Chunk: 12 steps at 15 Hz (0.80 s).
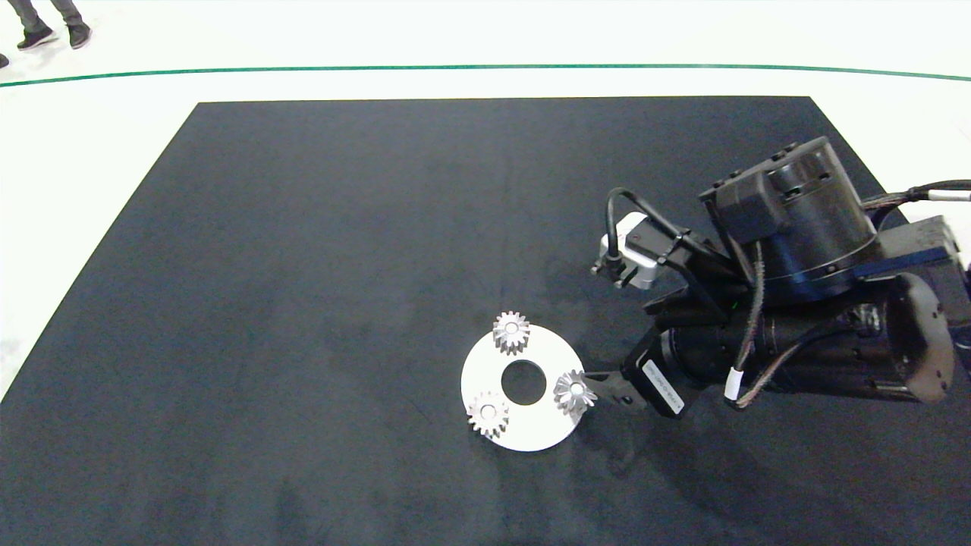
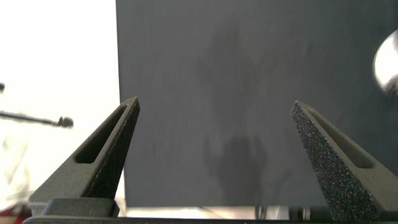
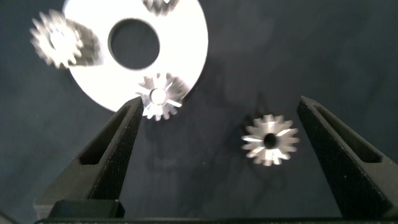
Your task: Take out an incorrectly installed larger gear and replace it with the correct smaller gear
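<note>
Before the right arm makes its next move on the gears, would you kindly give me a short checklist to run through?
1. Right tool open: ok.
2. Star-toothed gear on the plate seated on the white plate: ok.
3. Right tool centred on that gear: not ok; it sits at one fingertip, not mid-gap.
4. Loose star-toothed gear flat on the mat, apart from the plate: ok.
5. Which star-toothed gear is wider: cannot tell.
6. Left tool open, holding nothing: ok.
</note>
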Each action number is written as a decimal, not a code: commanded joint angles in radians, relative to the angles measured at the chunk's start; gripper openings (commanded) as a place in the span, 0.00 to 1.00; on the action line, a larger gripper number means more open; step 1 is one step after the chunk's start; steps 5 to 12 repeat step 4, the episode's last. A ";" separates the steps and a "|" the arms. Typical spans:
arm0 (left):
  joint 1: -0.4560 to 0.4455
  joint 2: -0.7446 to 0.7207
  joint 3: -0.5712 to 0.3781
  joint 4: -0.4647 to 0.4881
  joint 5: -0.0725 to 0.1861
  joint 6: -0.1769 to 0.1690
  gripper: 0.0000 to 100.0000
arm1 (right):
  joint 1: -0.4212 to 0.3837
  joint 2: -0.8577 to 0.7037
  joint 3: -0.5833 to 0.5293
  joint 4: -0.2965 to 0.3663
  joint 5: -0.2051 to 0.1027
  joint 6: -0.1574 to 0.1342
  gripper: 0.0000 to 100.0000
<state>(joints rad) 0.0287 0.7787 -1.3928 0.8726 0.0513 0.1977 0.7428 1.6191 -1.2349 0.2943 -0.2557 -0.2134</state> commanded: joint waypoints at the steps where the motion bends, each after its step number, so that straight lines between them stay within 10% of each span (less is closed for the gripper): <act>1: 0.007 -0.030 0.012 -0.026 0.004 -0.006 1.00 | -0.008 -0.191 0.098 -0.073 -0.099 -0.009 1.00; 3: 0.005 -0.111 0.006 -0.083 0.002 -0.015 1.00 | -0.071 -0.370 0.155 -0.078 -0.250 -0.011 1.00; 12: 0.003 -0.141 0.012 -0.093 0.004 -0.029 1.00 | -0.088 -0.423 0.169 -0.081 -0.260 -0.011 1.00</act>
